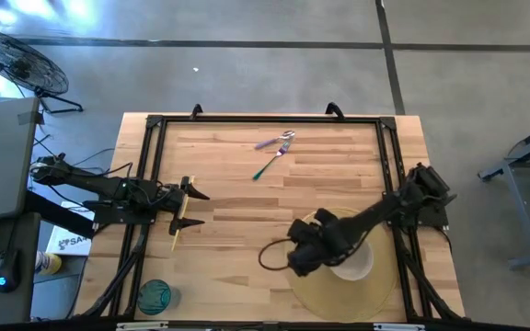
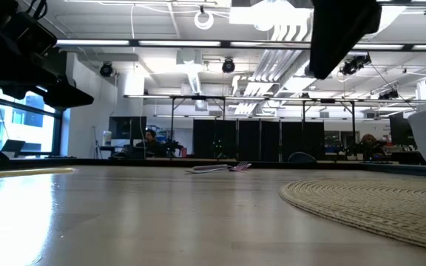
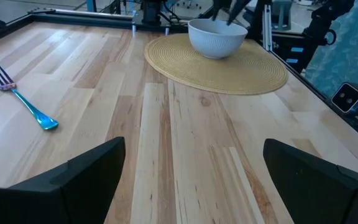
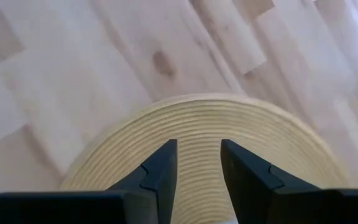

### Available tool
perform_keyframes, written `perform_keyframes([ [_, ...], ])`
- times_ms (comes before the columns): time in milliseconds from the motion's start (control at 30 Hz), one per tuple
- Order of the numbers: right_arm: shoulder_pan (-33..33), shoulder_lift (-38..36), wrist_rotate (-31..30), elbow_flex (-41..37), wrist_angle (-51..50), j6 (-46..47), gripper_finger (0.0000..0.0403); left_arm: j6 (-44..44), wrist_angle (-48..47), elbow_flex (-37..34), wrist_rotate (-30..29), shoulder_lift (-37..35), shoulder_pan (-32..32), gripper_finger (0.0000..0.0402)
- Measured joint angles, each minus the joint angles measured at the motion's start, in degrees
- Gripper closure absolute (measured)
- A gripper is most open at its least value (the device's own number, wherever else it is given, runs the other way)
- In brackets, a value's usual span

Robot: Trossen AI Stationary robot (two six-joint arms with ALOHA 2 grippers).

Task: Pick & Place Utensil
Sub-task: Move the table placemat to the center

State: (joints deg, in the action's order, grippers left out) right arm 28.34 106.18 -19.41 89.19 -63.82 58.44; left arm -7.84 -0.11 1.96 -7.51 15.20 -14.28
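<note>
A fork with a teal handle (image 1: 270,164) (image 3: 20,99) and a purple utensil (image 1: 277,141) lie flat on the wooden table near its far edge, the two touching at their heads. My right gripper (image 4: 199,155) hangs over the far-left rim of the round woven placemat (image 4: 197,130) (image 1: 343,294). It points steeply down, and its fingers stand a little apart with nothing between them. A white ribbed bowl (image 3: 217,37) stands on the placemat. My left gripper (image 3: 194,180) (image 1: 199,209) waits at the table's left side, wide open and nearly level.
A teal glass (image 1: 155,296) stands at the near left corner. A black rail frame (image 1: 265,118) borders the tabletop. Bare wood lies between the utensils and the placemat. A fan (image 1: 21,64) stands on the floor beyond the far left corner.
</note>
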Motion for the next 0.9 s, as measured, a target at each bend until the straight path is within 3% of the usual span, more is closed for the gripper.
perform_keyframes([
  [267, -4.24, 1.83, 1.23, -0.04, -0.17, -1.44, 0.0286, 0.00, 0.00, -0.01, -0.01, 0.00, 0.00, 0.0024],
  [433, -5.92, 4.06, 5.19, -0.04, -0.38, -2.06, 0.0286, 0.00, 0.01, -0.01, 0.00, -0.02, 0.00, 0.0024],
  [900, -7.47, 9.12, 10.44, -0.04, 1.24, -3.01, 0.0286, 0.00, -0.01, 0.00, 0.00, -0.02, 0.00, 0.0024],
])
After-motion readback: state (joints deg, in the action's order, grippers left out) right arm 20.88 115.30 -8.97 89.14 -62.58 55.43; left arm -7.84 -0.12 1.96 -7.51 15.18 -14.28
